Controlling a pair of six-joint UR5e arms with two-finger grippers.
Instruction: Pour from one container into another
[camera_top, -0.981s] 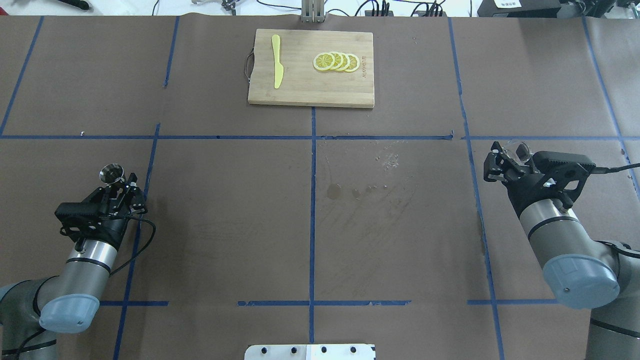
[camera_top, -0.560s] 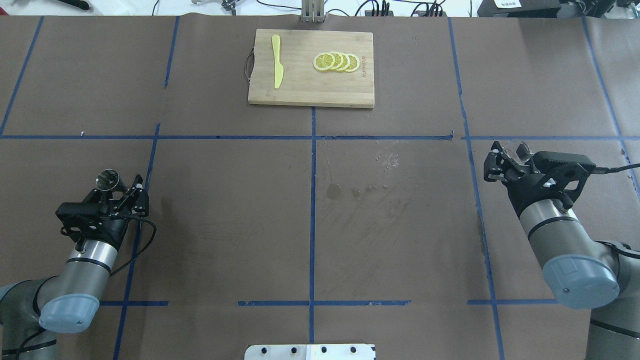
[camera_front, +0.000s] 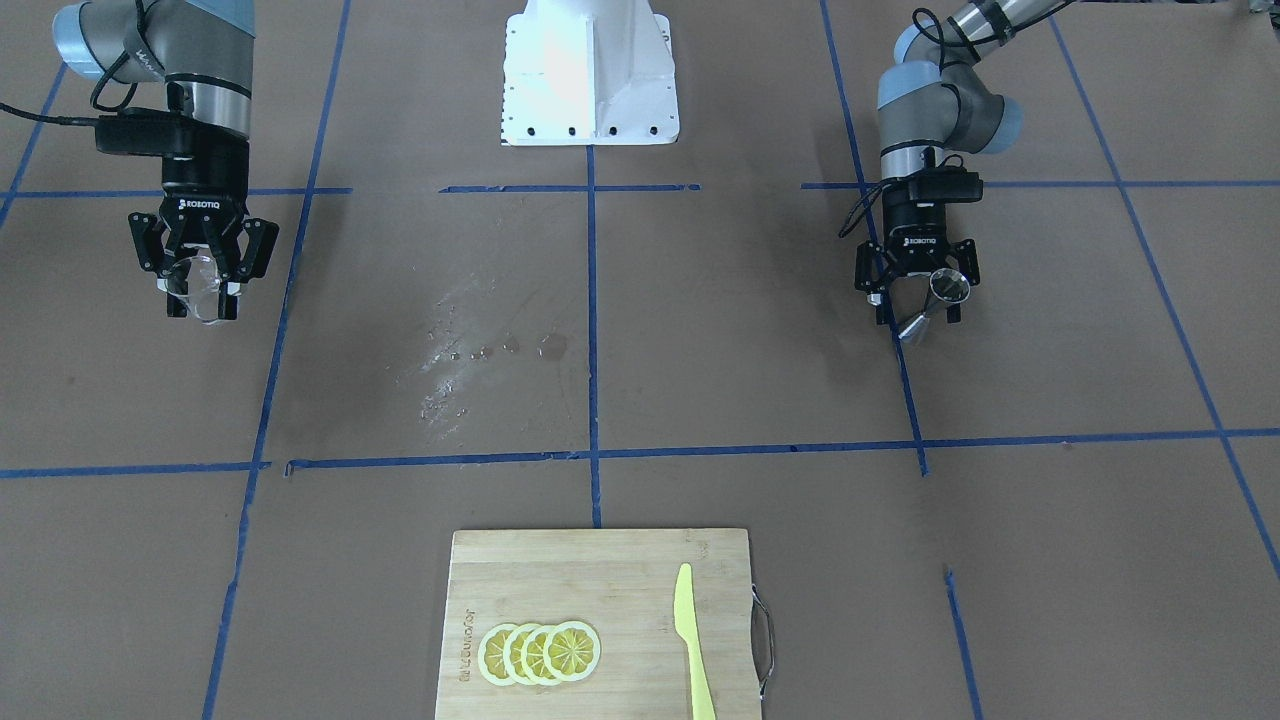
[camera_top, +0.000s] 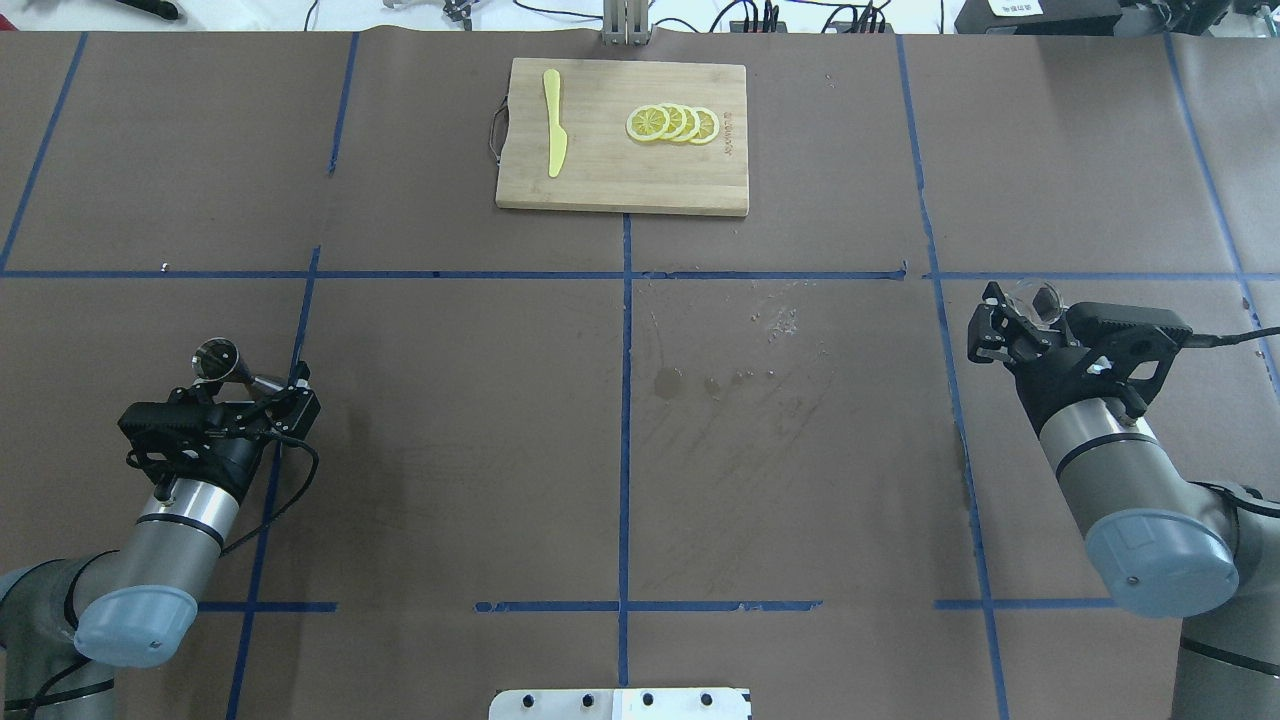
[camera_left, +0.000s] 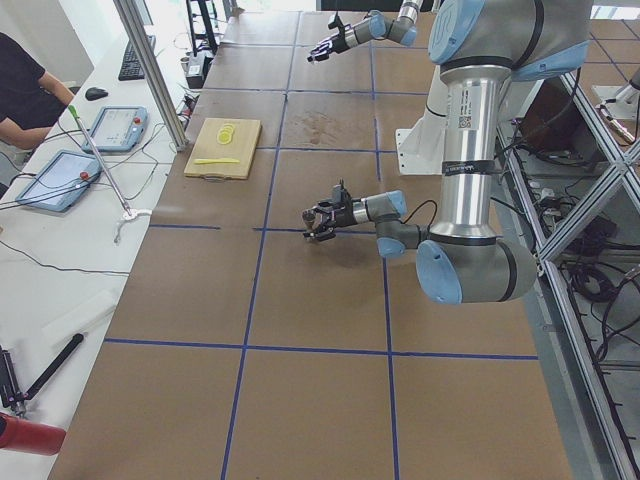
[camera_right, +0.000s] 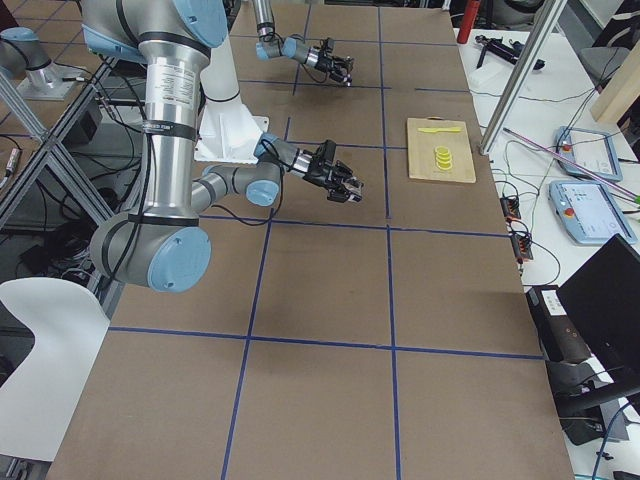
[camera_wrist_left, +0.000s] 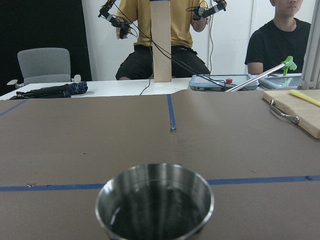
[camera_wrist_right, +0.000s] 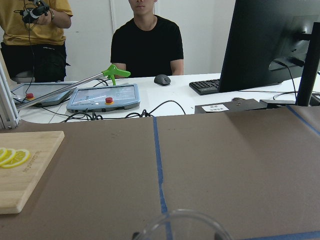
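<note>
1. Two arms reach over the brown table. Read as a clock face in the overhead view, with 12 at the far edge, the left arm sits at about 8 o'clock. The right arm sits at about 3 o'clock, well apart from it.
2. Left jaws are wide open around a steel jigger. The jigger stands upright on the table, and its round mouth fills the lower middle of the left wrist view.
3. Right jaws stand wide, clasping a clear glass cup between them, above the table. Only the cup's rim shows at the bottom of the right wrist view.
4. One wooden cutting board lies at 12 o'clock. A yellow knife rests on its 9 o'clock side and four overlapping lemon slices on its 3 o'clock side.
5. Some wet spots mark the table just off centre toward 3 o'clock.
</note>
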